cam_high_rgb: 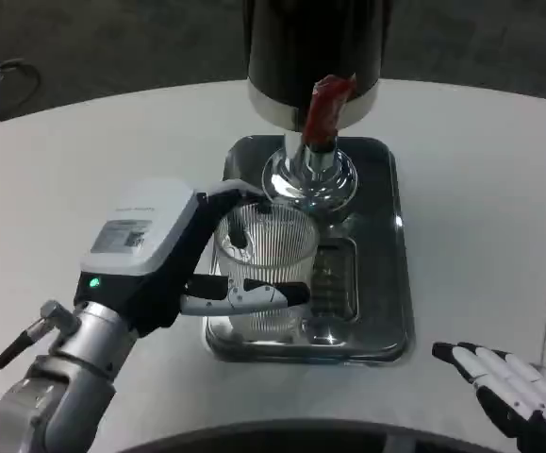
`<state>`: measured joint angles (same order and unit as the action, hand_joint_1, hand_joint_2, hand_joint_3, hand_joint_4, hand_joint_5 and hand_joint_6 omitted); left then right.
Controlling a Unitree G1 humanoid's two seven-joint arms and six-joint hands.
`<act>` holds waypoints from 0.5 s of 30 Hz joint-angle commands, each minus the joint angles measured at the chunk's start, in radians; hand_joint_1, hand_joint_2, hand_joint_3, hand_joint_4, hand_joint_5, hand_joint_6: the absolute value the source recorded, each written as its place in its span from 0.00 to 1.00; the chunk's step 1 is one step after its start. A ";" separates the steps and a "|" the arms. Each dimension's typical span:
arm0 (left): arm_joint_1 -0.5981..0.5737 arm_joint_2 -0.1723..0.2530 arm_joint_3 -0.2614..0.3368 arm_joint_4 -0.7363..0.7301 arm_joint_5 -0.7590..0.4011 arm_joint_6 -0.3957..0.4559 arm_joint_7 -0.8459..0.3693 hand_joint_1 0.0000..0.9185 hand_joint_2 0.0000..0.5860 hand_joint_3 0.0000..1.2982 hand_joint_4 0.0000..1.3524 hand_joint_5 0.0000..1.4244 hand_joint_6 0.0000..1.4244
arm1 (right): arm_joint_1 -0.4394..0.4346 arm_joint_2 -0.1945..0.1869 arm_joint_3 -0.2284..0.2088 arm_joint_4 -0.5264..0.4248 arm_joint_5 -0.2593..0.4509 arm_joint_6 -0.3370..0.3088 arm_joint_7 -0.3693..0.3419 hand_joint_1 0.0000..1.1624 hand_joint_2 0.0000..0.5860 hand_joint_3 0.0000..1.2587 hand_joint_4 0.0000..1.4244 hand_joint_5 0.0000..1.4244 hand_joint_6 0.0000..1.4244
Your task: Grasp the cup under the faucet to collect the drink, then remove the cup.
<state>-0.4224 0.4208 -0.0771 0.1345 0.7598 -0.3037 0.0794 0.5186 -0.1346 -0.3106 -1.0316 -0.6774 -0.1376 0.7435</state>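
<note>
left hand grips the ribbed cup, upright over the steel tray, just in front and left of the faucet; spout lies beyond the rim. right hand hovers open, well apart from the faucet.

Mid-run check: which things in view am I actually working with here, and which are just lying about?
In the job:
- ribbed clear cup, held by the left hand, over the tray
- dispenser with its red tap lever and chrome faucet
- steel drip tray

Lying about:
- right hand, idle above the white table
- cable at far left
</note>
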 commanded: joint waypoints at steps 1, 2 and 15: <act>-0.066 0.022 -0.032 0.068 0.015 0.009 0.046 0.44 0.28 0.81 0.82 0.89 0.91 | 0.008 0.012 -0.007 -0.016 0.011 -0.020 -0.002 0.21 0.79 0.03 0.00 0.00 0.00; -0.081 0.024 -0.040 0.089 0.017 0.011 0.051 0.44 0.28 0.81 0.82 0.89 0.91 | 0.007 0.013 -0.007 -0.016 0.010 -0.021 -0.001 0.21 0.79 0.03 0.00 0.00 0.00; -0.207 0.014 -0.121 0.270 0.044 0.034 0.144 0.44 0.28 0.81 0.82 0.90 0.92 | 0.018 0.025 -0.020 -0.016 0.039 -0.048 0.019 0.21 0.80 0.04 0.00 0.00 0.00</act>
<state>-0.5980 0.4338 -0.1814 0.3780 0.7960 -0.2735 0.1862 0.5236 -0.1200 -0.3213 -1.0317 -0.6531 -0.1701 0.7512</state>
